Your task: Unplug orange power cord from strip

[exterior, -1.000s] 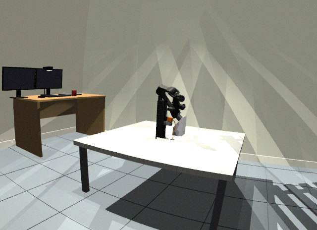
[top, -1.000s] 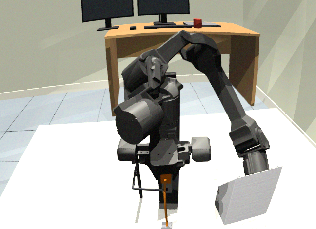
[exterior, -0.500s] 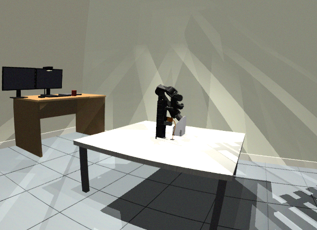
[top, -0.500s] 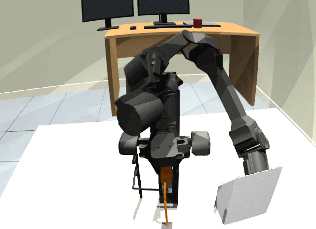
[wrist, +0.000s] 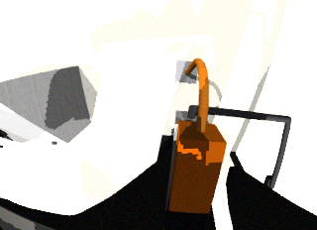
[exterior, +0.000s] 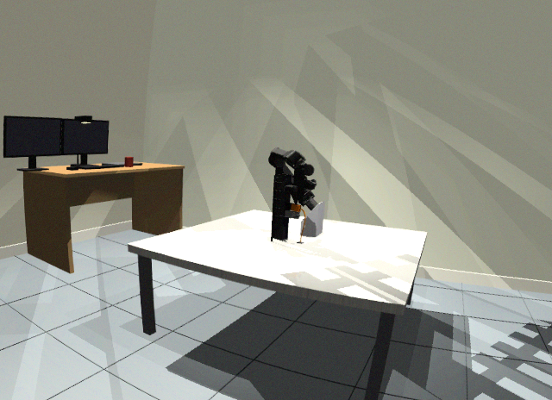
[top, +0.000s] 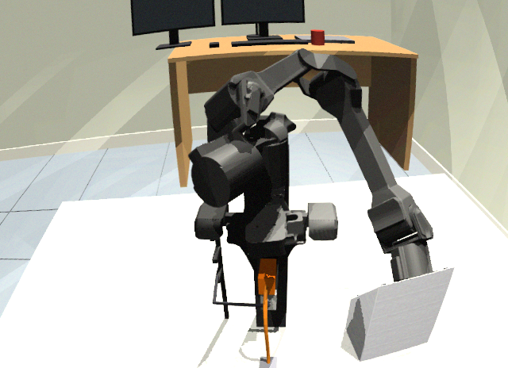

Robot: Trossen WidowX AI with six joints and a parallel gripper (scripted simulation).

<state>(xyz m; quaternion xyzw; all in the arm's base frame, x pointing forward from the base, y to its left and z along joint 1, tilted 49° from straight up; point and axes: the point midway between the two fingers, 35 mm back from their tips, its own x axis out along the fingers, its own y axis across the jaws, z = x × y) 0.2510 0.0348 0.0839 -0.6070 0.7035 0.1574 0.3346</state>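
The orange plug [top: 267, 266] [exterior: 295, 207] [wrist: 194, 180] is a block at the front of the upright black power strip [top: 271, 320] [exterior: 279, 227]. The frames do not show clearly whether its prongs sit in a socket. Its orange cord [top: 266, 335] [exterior: 304, 224] [wrist: 203, 96] curves down to a small grey piece on the table. My gripper [top: 269, 262] [wrist: 196, 172] is partly open, a finger on either side of the plug. In the wrist view a white gap shows between the plug and the right finger. Whether the left finger touches it is unclear.
A grey wedge-shaped block [top: 404, 315] [exterior: 314, 221] [wrist: 71, 103] stands beside the strip, near the arm's base. A thin dark bent bar [top: 237, 304] [wrist: 248, 113] reaches out sideways from the strip. A wooden desk [exterior: 158, 165] with monitors stands behind the table.
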